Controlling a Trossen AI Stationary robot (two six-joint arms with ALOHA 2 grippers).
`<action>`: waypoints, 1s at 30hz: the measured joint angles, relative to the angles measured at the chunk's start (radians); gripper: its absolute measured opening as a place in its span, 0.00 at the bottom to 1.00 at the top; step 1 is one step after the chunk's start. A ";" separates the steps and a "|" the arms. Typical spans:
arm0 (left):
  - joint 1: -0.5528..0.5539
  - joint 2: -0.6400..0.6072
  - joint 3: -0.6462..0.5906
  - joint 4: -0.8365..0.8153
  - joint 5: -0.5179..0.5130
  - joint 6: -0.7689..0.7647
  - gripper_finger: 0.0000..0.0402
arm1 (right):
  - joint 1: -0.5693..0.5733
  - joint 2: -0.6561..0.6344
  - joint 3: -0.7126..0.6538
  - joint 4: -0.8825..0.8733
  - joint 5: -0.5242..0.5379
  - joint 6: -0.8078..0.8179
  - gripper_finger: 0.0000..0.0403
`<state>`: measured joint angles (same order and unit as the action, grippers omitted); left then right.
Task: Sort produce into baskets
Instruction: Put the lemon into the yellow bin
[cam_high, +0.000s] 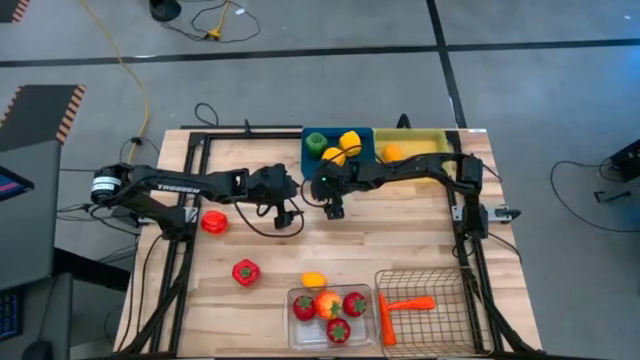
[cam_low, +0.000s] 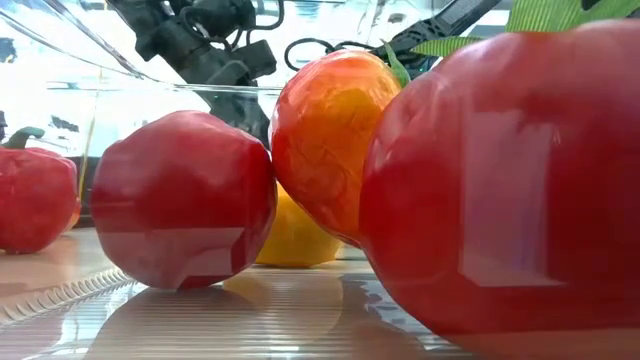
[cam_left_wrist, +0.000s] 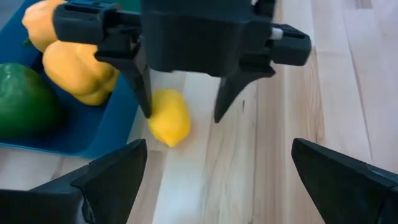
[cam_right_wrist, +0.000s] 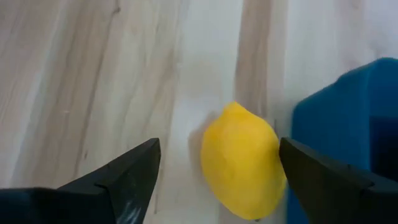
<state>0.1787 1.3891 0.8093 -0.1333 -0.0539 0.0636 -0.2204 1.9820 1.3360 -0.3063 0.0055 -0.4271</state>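
Grey concrete floor (cam_high: 300, 80) with cables around pale wood tabletop (cam_high: 400, 240). Lemon (cam_right_wrist: 241, 163) on bare planks touching blue tray (cam_right_wrist: 348, 118) at far edge. My right gripper (cam_right_wrist: 217, 180) spread wide astride lemon, not grasping. My left gripper (cam_left_wrist: 217, 180) beside, released, empty.
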 joint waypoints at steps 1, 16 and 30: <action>0.000 0.000 0.000 0.001 0.004 0.000 0.96 | -0.004 -0.002 0.000 0.001 0.000 0.000 0.88; 0.000 0.000 0.000 0.021 0.006 -0.004 0.96 | -0.040 0.024 0.000 -0.008 -0.006 -0.005 0.84; -0.001 0.001 0.000 0.020 0.006 -0.007 0.96 | -0.027 0.055 -0.001 -0.014 -0.006 -0.026 0.73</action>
<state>0.1780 1.3899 0.8093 -0.1135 -0.0480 0.0570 -0.2474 2.0369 1.3354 -0.3199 -0.0010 -0.4534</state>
